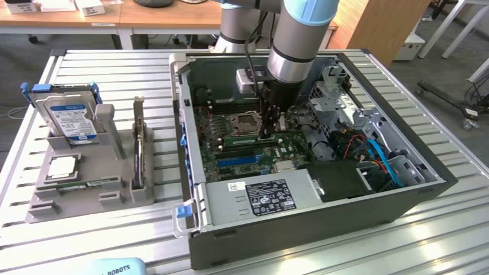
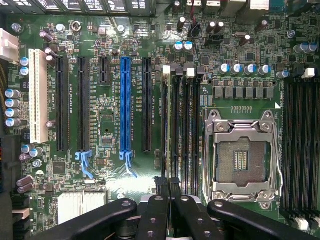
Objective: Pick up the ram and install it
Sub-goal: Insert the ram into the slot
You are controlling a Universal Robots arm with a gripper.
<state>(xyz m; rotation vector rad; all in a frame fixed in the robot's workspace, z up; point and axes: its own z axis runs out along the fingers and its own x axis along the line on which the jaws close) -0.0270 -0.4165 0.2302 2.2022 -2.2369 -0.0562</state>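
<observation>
The slatted metal table [image 1: 114,74] kept bare strips along its near edge and between the gray holder [image 1: 46,209] and the open computer case [image 1: 306,229]. The case lay on its side with its top open, so its walls ringed the motherboard [image 1: 229,146] on all sides. The arm [image 1: 302,40] came down through that opening near the case's middle. A metal drive cage [image 1: 344,103] and blue cables [image 1: 382,160] crowded the exterior view's right, and a labelled power supply [image 1: 260,197] filled the near end.

The gripper [image 2: 167,182] hung low over the board with its jaws pressed together, the thin green ram stick between them. Its tips sat above the black memory slots [image 2: 187,125], just beside the empty CPU socket [image 2: 242,160], with a blue expansion slot [image 2: 125,105] on their other side.

In the holder, a hard drive [image 1: 73,117] stood upright at the far end and a card [image 1: 138,149] stood on edge along the side nearest the case. Another ram [image 1: 84,184] stick lay flat in the holder's near part, well apart from the gripper, just beside a square CPU chip [image 1: 61,166].
</observation>
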